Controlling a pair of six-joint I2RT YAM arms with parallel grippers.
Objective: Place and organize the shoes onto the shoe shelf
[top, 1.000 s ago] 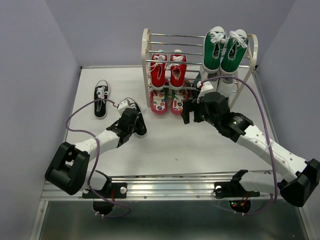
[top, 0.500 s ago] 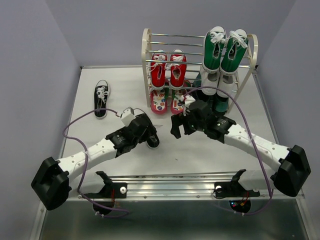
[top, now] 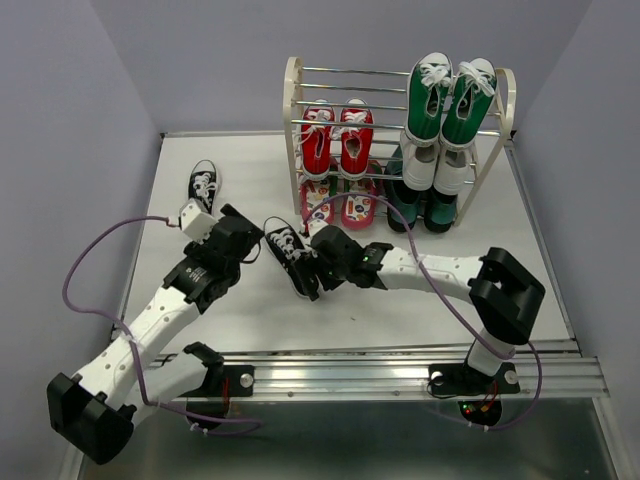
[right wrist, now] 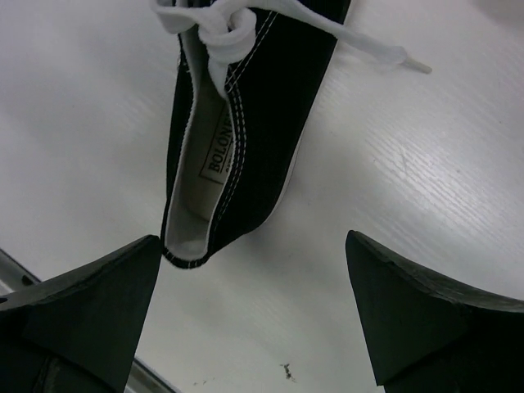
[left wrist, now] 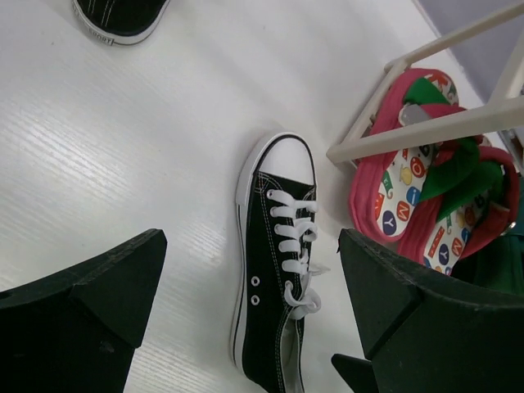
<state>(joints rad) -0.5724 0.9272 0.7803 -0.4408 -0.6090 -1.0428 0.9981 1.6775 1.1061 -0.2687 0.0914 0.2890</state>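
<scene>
Black-white sneaker (top: 290, 257) lies just in front of shoe shelf (top: 293, 120), toe nearer shelf. My left gripper (left wrist: 250, 241), fingers apart, hangs near toe; right gripper (right wrist: 251, 239), likewise spread, over heel. I see second black-white sneaker (top: 203, 186) left of shelf, red sneakers (top: 337, 140) on shelf, flip-flops (top: 340, 205) at its foot.

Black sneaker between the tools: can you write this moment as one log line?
black sneaker: on table, ungrasped | left tool: open, facing it | right tool: open, facing its heel
</scene>
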